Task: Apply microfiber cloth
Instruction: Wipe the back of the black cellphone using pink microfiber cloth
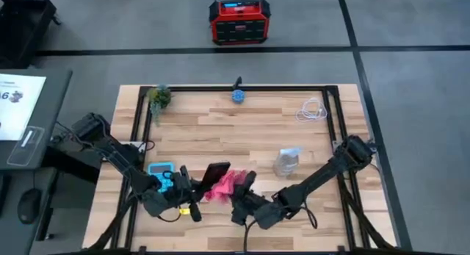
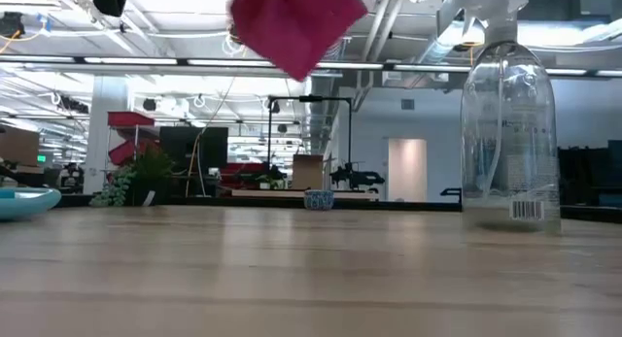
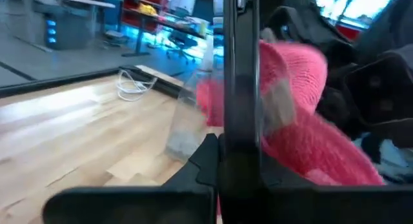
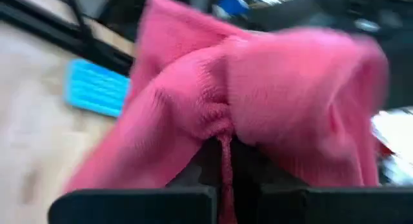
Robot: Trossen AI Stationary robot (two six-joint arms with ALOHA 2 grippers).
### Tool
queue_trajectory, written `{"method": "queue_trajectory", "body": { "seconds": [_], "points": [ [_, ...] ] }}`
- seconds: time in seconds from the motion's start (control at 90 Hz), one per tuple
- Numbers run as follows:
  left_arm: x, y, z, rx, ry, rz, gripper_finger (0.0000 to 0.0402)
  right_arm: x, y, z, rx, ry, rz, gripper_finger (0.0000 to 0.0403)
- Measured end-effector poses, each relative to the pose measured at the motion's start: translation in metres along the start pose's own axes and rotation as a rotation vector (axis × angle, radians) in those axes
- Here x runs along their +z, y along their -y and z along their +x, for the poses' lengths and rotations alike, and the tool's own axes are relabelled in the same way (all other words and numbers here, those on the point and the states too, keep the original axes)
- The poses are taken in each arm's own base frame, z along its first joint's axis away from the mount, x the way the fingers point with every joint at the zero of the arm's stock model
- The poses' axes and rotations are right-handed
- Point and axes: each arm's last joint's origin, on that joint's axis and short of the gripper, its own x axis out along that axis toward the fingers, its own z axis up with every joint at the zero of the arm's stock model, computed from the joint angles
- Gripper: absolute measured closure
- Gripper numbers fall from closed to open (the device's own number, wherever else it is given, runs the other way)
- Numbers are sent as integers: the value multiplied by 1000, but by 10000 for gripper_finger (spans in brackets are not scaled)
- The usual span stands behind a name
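Observation:
The pink-red microfiber cloth (image 1: 225, 184) is bunched up and held above the table near its front edge, with my right gripper (image 1: 238, 189) shut on it. In the low view the cloth (image 2: 292, 26) hangs clear of the tabletop. Just left of it my left gripper (image 1: 195, 187) is shut on a black phone (image 1: 217, 172), also raised. In the left wrist view the phone (image 3: 235, 69) shows edge-on, and the cloth (image 3: 293, 114) sits right beside one of its faces. Whether they touch, I cannot tell. My left gripper pinches the phone's lower end (image 3: 236, 143) between its two fingers, coming from the table's left. The phone stands on edge beyond the fingers, lifted clear of the table. My right gripper pinches a gathered fold of the cloth (image 4: 222, 130) between its two fingers, several layers bunched together, coming from the table's right. The rest of the cloth puffs out slack past the fingertips, clear of the table.
A light blue calculator (image 1: 160, 170) lies on the table under the left arm. A clear spray bottle (image 1: 288, 161) stands right of centre. A white cable (image 1: 312, 109), a small plant (image 1: 158, 97) and a blue object (image 1: 238, 95) sit along the far edge.

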Motion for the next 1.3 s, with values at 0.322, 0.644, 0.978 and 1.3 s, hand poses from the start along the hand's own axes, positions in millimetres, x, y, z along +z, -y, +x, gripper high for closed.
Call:
{"method": "queue_trajectory", "body": {
  "seconds": [0.322,0.644,0.978,1.3],
  "points": [
    [-3,0,0,-20,-27,32,395,18,19,-3,-203,47,63,403],
    [-9,-2,-1,-38,-75,33,395,17,21,7,-33,154,10,403],
    [-15,0,1,-61,-93,29,395,17,26,3,-139,66,-116,403],
    [-25,1,6,-102,-117,61,395,11,11,-5,102,88,-113,403]
  ]
}}
